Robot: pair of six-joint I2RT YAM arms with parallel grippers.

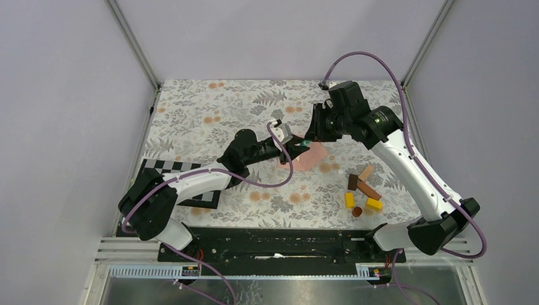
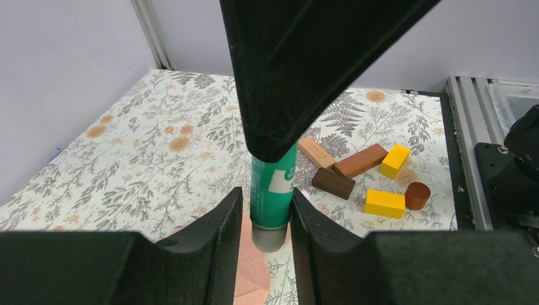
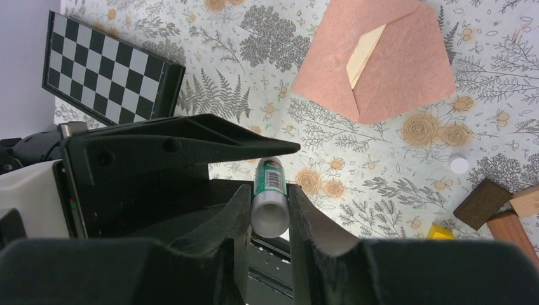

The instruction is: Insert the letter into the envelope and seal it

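Note:
The salmon-pink envelope point(image 3: 407, 76) lies flat on the floral cloth, with a cream strip of the letter point(image 3: 365, 54) showing in its opening. It also shows in the top view point(image 1: 314, 157) and under my left fingers point(image 2: 254, 270). Both grippers meet above its back part, at one green glue stick point(image 1: 306, 144). My left gripper point(image 2: 267, 194) is slightly open around the stick's green body point(image 2: 272, 184), whose grey end points down. My right gripper point(image 3: 269, 189) is shut on the stick's white end point(image 3: 270, 216).
Several wooden blocks, brown and yellow point(image 1: 361, 190), lie right of the envelope and show in the left wrist view point(image 2: 381, 178). A checkerboard point(image 1: 184, 181) lies at the left under my left arm. A small white disc point(image 3: 457, 164) lies near the blocks.

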